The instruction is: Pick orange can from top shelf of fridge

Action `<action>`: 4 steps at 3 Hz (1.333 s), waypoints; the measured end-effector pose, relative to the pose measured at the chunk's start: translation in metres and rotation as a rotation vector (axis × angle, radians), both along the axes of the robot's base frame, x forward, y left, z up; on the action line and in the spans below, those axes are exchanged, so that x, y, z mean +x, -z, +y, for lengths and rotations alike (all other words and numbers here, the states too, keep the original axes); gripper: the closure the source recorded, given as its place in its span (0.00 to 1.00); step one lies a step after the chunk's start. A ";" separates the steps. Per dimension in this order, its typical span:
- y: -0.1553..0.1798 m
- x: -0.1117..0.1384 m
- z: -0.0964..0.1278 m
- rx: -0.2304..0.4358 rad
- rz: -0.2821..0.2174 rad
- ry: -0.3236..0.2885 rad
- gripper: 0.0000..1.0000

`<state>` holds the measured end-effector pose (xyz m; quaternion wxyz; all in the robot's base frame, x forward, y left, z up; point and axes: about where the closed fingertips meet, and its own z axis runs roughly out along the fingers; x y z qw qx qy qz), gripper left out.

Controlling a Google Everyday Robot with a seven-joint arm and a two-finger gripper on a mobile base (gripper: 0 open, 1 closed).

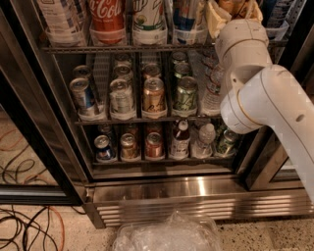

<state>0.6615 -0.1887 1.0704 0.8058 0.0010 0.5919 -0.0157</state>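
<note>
Black-framed fridge (59,147), its wire racks packed with drinks cans. White robot arm (265,103) reaches up on the right to the top shelf (127,48). Its gripper (235,13) sits there, cut off by the upper edge, right against the orange can (228,4). Whether it grips the can cannot be told.
</note>
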 end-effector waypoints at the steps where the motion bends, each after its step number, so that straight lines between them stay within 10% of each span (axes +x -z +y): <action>1: 0.000 0.000 0.000 0.000 0.000 0.000 0.71; 2: 0.000 0.000 0.000 0.000 0.000 0.000 0.94; 4: 0.000 0.000 0.000 -0.001 0.000 0.000 1.00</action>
